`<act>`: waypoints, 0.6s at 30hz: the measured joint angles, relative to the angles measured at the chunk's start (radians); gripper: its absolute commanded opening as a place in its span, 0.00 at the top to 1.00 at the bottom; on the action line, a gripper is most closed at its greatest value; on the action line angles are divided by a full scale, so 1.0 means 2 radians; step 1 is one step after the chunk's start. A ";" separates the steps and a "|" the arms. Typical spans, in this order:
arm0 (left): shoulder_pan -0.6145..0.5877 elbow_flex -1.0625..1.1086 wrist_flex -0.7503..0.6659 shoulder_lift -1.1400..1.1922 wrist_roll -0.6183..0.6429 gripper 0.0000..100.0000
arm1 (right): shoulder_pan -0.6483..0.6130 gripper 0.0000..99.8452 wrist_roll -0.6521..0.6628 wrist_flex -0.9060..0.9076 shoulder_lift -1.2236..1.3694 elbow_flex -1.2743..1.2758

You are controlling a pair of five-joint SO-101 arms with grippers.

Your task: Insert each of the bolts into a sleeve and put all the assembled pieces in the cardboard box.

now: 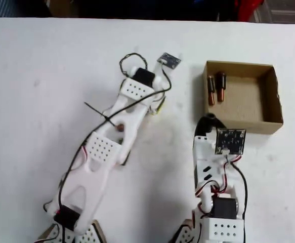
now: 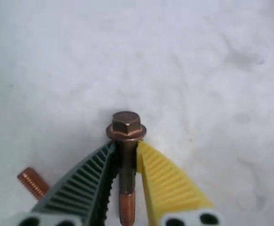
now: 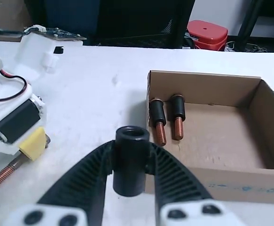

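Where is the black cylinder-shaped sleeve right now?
In the right wrist view, the black cylindrical sleeve is clamped in the right gripper, on the table's right side, just outside the near wall of the brown cardboard box.

A white table (image 1: 31,76) spans the scene; beyond its far edge, to the right, sits a red container (image 3: 207,33).

White table (image 1: 36,76) with a faintly smudged top, open cardboard box (image 1: 258,127) resting on it at the far right, left arm base (image 1: 71,229) and right arm base (image 1: 219,229) standing at the near edge, copper threaded bolt end (image 2: 33,182) lying on the surface.
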 measured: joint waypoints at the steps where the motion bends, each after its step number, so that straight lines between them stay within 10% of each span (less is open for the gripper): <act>1: 0.000 0.000 0.000 0.000 0.000 0.96 | 0.000 0.98 0.000 0.000 0.000 0.000; 18: 0.000 -0.004 0.034 -0.098 0.001 0.98 | -0.035 0.98 0.000 0.000 0.000 0.000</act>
